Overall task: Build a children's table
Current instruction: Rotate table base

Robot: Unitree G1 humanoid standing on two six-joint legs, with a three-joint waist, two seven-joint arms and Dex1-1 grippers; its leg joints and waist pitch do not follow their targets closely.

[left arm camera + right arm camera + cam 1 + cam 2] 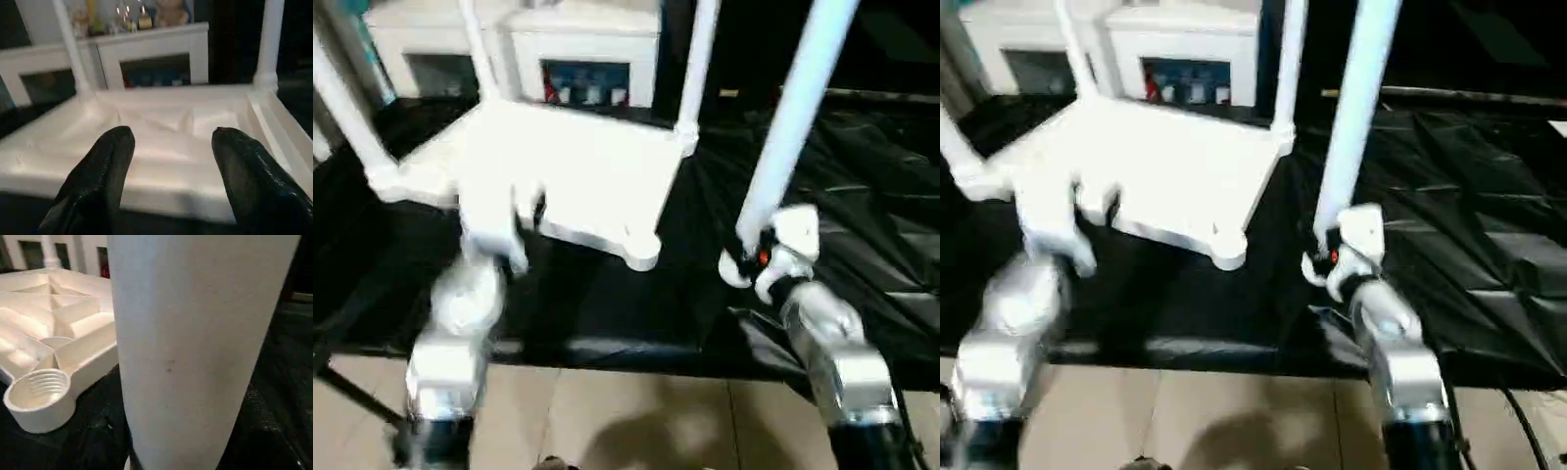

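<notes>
The children's table lies upside down: its white tabletop (578, 171) rests ribbed side up on the black cloth. Three white legs (697, 69) stand upright in its corners. The near right corner has an empty threaded socket (39, 387). My right gripper (749, 257) is shut on the lower end of a fourth leg (798, 117), held nearly upright just right of that socket. My left gripper (171, 142) is open at the tabletop's near edge, its black fingers (105, 161) spread with nothing between them.
The black-draped work table (862, 225) carries everything, and its front edge runs just before my forearms, with tan floor (626, 421) below. A white glass-door cabinet (582, 54) stands behind the table.
</notes>
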